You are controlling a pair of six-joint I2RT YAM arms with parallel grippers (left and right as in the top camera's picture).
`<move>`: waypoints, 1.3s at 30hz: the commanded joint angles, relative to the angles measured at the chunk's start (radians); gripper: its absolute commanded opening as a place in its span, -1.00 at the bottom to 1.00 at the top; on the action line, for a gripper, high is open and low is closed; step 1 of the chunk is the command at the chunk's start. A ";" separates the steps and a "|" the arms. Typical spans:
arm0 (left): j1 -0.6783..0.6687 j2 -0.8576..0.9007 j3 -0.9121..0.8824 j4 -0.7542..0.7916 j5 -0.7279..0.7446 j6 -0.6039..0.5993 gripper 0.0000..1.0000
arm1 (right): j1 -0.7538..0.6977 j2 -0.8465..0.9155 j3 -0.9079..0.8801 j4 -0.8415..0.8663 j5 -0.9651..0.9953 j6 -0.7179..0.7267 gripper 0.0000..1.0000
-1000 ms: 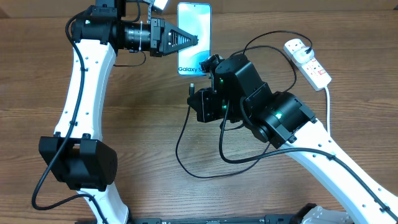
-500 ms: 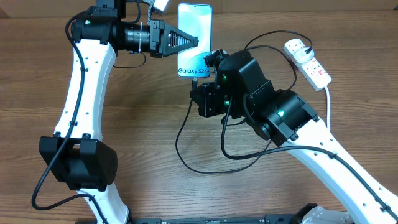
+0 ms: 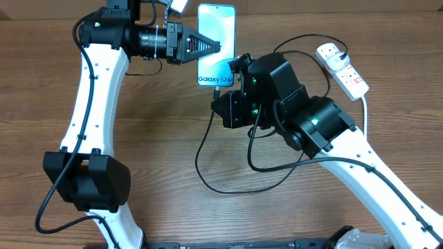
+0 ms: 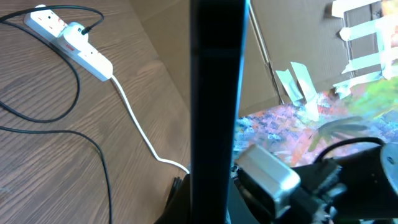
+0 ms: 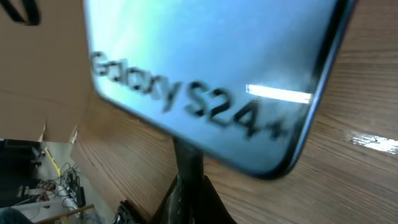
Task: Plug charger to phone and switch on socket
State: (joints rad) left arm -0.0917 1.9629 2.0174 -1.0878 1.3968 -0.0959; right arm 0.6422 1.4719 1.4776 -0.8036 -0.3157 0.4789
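Note:
The phone point(image 3: 216, 41) has a lit teal screen reading "Galaxy S24+", and my left gripper point(image 3: 213, 45) is shut on its left edge. In the left wrist view the phone point(image 4: 214, 106) is a dark upright bar between the jaws. My right gripper point(image 3: 219, 97) sits just below the phone, shut on the charger's black connector point(image 5: 188, 165). That tip meets the bottom edge of the phone point(image 5: 205, 68); I cannot tell whether it is seated. The charger's cable point(image 3: 208, 173) loops across the table to a white plug point(image 3: 331, 50) in the socket point(image 3: 344, 69).
The socket's thick white cord point(image 3: 365, 114) runs down past the right arm, and the cord point(image 4: 137, 118) also shows in the left wrist view. Black cable loops lie on the wooden table point(image 3: 166, 138) in front of the right arm. Cardboard and clutter stand beyond the table edge.
My right gripper has moved level toward the phone with the connector, closing the gap to the phone's bottom edge. The left gripper and phone have stayed put.

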 commanded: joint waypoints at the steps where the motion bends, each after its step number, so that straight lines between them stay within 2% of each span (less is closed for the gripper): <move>1: -0.003 -0.006 0.007 0.000 0.070 0.034 -0.92 | -0.008 0.019 0.010 0.010 -0.016 0.010 -0.93; 8: -0.003 -0.006 0.007 0.000 0.053 0.053 -0.91 | -0.009 0.019 0.010 0.017 -0.031 0.010 -0.93; 14: -0.003 -0.006 0.007 0.000 -0.046 0.054 -0.92 | -0.009 0.019 0.010 0.016 -0.053 0.010 -0.93; 23: -0.003 -0.006 0.007 -0.001 -0.028 0.067 -0.92 | -0.010 0.017 0.010 0.017 -0.052 -0.006 -0.93; 28: -0.003 -0.006 0.007 -0.001 0.047 0.093 -0.92 | -0.010 0.017 0.010 0.016 -0.037 -0.006 -0.93; 39: -0.003 -0.006 0.007 -0.009 0.038 0.127 -0.92 | -0.010 0.017 0.010 0.017 -0.030 -0.006 -0.93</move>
State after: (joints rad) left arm -0.0917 1.9629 2.0174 -1.0927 1.3804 -0.0174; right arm 0.6407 1.4971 1.4776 -0.7937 -0.3527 0.4820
